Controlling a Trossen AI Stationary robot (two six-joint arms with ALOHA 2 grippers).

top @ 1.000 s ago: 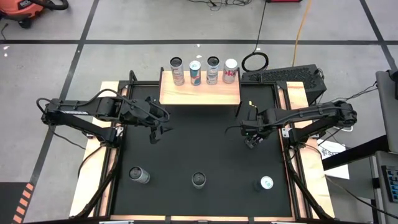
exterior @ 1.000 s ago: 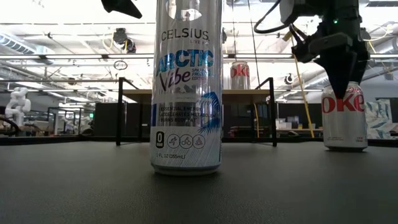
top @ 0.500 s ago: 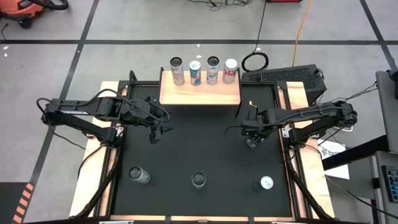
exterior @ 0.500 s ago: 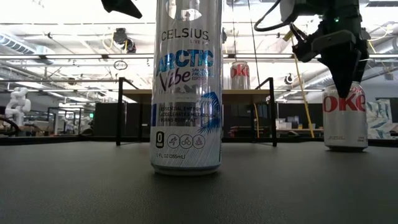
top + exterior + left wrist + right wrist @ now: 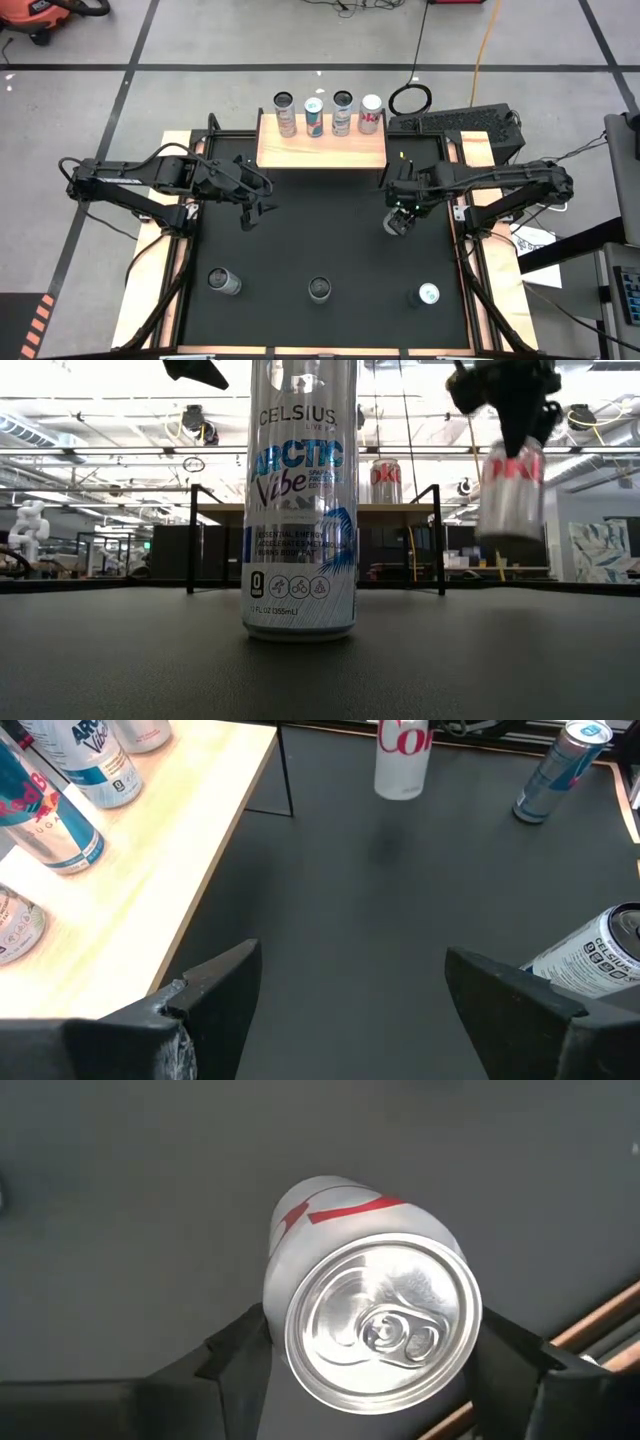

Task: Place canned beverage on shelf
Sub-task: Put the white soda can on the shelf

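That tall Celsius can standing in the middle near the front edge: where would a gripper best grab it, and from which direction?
Probably around the upper body just under the rim, coming straight down from above. The Celsius can stands upright and apart from the other cans, so its round sides are free for a finger each. The right gripper holds the Coke can that way.

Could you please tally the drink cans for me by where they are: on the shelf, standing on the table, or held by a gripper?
Cans on the shelf: 4
Cans standing on the table: 3
Can held off the table in the right gripper: 1
Total: 8
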